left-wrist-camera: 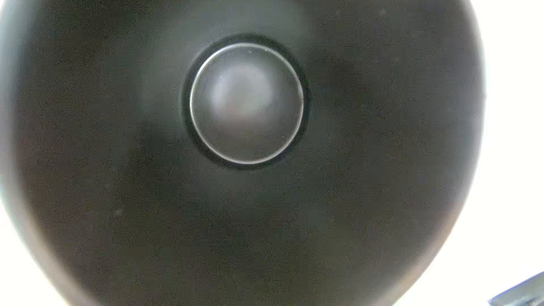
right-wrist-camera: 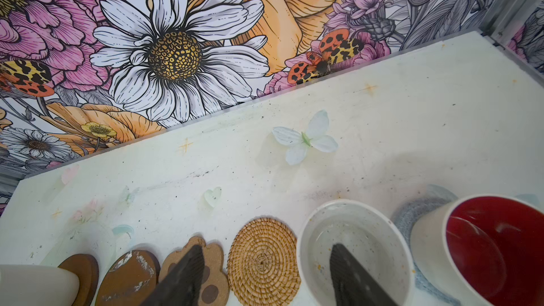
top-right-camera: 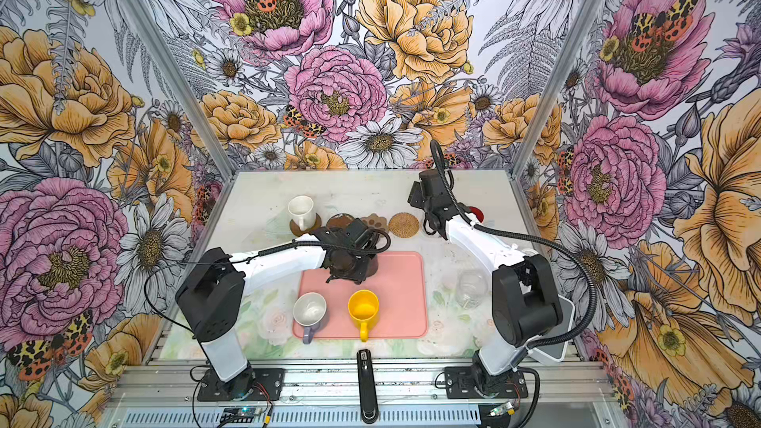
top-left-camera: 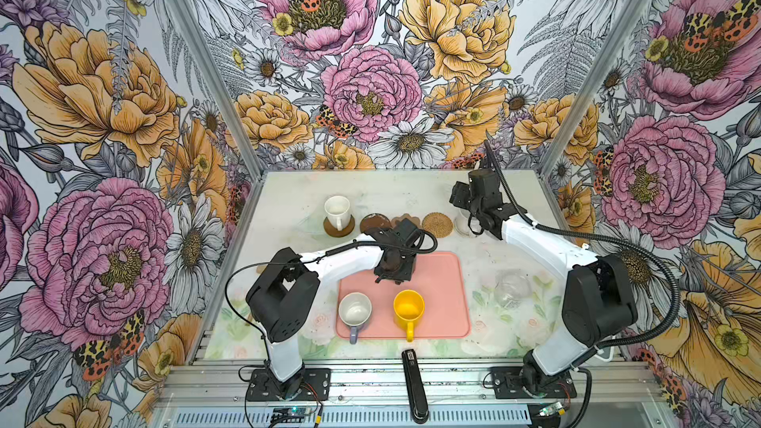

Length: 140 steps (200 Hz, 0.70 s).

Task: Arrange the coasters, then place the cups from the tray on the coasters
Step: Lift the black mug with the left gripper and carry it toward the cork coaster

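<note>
My left end effector (top-left-camera: pixel 391 271) hangs straight over the black cup (left-wrist-camera: pixel 247 104) at the far edge of the pink tray (top-left-camera: pixel 436 282). Its wrist camera looks down into the cup's dark inside and shows no fingers, so I cannot tell whether it is pinching the cup. Nearer the arm's base than that end effector, the lavender cup (top-left-camera: pixel 355 310) and the yellow cup (top-left-camera: pixel 408 306) stand upright on the tray. My right end effector (right-wrist-camera: pixel 266 248) is spread wide and grips nothing: one finger shows over the mouth of the speckled cup (right-wrist-camera: pixel 312 231), the other over the paw coaster (right-wrist-camera: pixel 217 272), and the golden woven coaster (right-wrist-camera: pixel 262 260) lies bare between them. Just beside the speckled cup stands the red-lined cup (right-wrist-camera: pixel 485 245) on the blue woven coaster (right-wrist-camera: pixel 406 216). Past the paw coaster lie a bare brown disc (right-wrist-camera: pixel 126 278) and the white cup (right-wrist-camera: pixel 35 284) on another brown coaster (right-wrist-camera: pixel 85 272), all on the worktop (right-wrist-camera: pixel 412 130)
</note>
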### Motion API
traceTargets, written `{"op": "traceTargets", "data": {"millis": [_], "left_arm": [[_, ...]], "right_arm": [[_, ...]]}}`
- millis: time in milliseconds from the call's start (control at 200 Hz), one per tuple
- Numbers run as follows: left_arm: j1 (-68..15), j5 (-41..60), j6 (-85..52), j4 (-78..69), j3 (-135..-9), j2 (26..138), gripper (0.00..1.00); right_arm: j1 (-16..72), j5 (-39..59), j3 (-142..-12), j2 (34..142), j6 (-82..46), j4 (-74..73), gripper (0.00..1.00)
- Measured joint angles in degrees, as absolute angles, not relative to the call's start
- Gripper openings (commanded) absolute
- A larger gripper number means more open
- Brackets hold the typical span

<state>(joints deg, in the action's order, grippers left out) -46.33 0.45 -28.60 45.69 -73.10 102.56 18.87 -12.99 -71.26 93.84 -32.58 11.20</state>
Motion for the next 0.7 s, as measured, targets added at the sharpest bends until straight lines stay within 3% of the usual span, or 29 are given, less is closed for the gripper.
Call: {"op": "traceTargets", "data": {"millis": [701], "left_arm": [[-46.13,-7.57,-28.56,48.29,-73.89,99.5,0.0]], "right_arm": [[18.65,-12.16,-70.96,93.84,-33.01,10.83,0.69]]}}
